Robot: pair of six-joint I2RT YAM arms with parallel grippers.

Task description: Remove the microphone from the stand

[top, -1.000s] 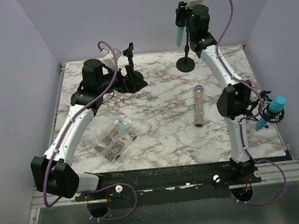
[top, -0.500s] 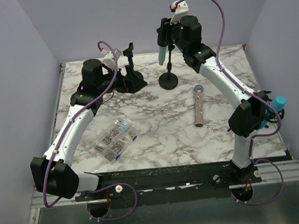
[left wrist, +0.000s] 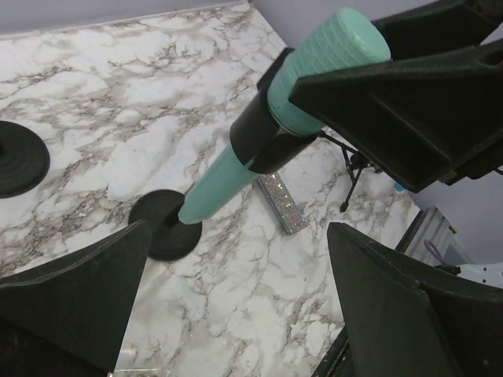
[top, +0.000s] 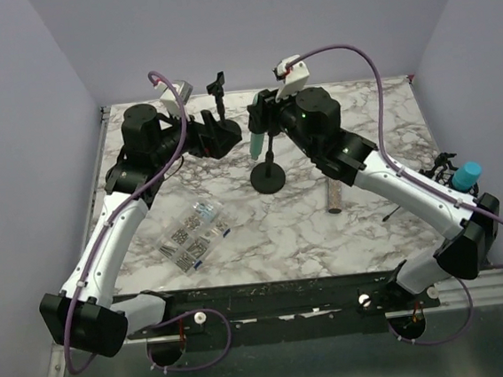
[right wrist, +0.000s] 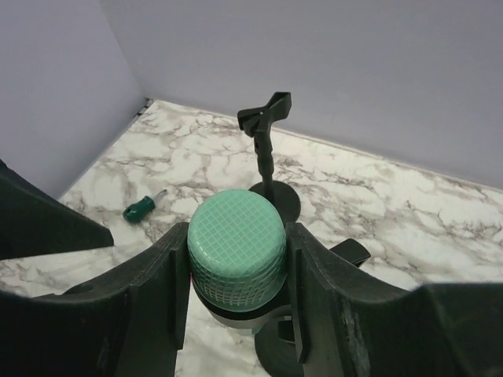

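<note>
stand base [right wrist: 271,357] mostly visible, below microphone [right wrist: 236,239]

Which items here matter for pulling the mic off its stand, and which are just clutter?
Job: teal microphone, its stand, right gripper shut on the microphone, left gripper open nearby.
Lying about: empty stand, glitter microphone, bag of small parts, blue microphone, screwdriver.

The microphone [right wrist: 236,236] between the right gripper [right wrist: 237,255] fingers [right wrist: 153,306] is finished in matt teal plastic, its head grid-textured. The fingers are moulded in matt black plastic; the table [right wrist: 377,212] beneath is smooth and marble-patterned.
</note>
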